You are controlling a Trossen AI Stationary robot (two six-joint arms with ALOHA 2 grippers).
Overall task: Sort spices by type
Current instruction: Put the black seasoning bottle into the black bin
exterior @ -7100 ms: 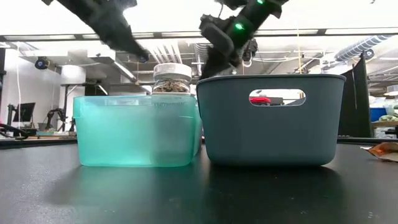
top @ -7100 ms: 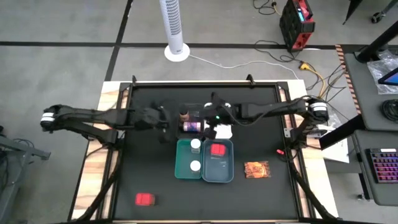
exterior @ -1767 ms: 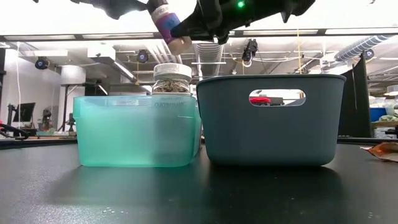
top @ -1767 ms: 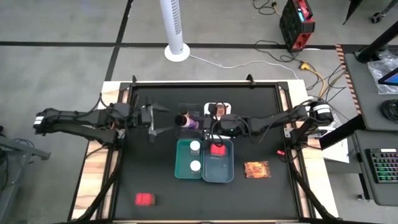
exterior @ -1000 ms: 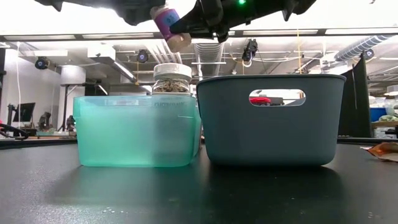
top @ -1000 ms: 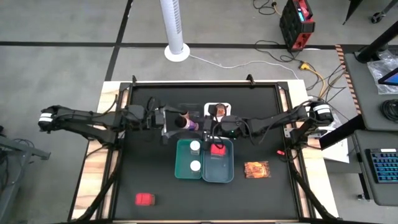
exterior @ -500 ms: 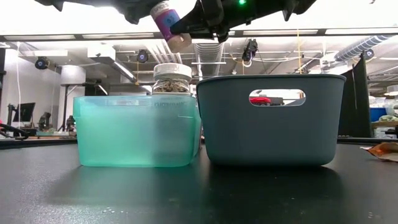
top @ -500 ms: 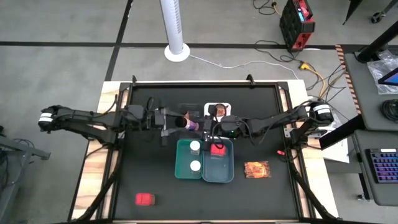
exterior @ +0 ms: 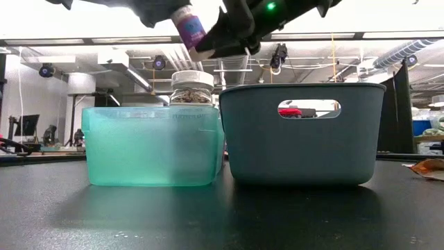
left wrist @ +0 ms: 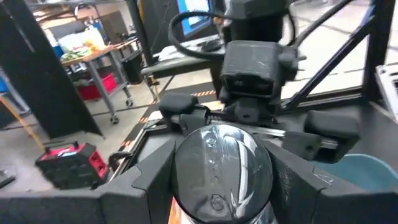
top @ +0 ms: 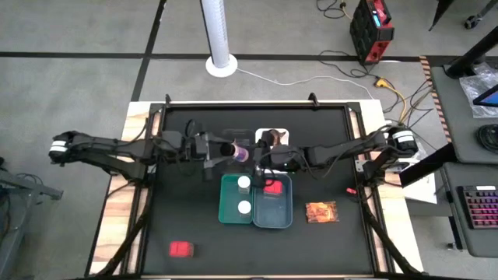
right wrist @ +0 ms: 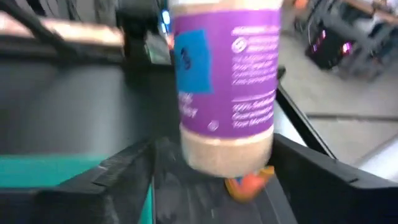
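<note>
From above, the purple-labelled spice bottle (top: 238, 152) lies sideways in the air, just behind the teal plastic tray (top: 236, 199) and the grey-blue plastic tray (top: 274, 210). The left gripper (top: 216, 152) has one end of it and the right gripper (top: 261, 158) is open around the other end. It looks like one arm is passing the bottle to the other so it can go to its own tray. Two white-capped jars (top: 244, 195) sit together in the teal tray because they are the same kind. A red box (top: 271, 186) sits in the grey-blue tray. Another red box (top: 180, 249) waits alone near the front of the black table (top: 334, 163), and a clear packet of orange-red stuff (top: 321, 211) lies to the right of the trays.

From table height, the bottle (exterior: 192, 32) hangs tilted, high over the teal tray (exterior: 152, 146), with dark arms on both sides. A jar (exterior: 191, 88) pokes up from inside the teal tray.

In the left wrist view, the left gripper's fingers (left wrist: 142, 180) squeeze the bottle's shiny end (left wrist: 222, 165), and the right gripper (left wrist: 252, 115) sits just past it.

In the right wrist view, the purple bottle (right wrist: 225, 81) fills the picture. The right gripper's fingers (right wrist: 118, 180) stand open around its pale end.
</note>
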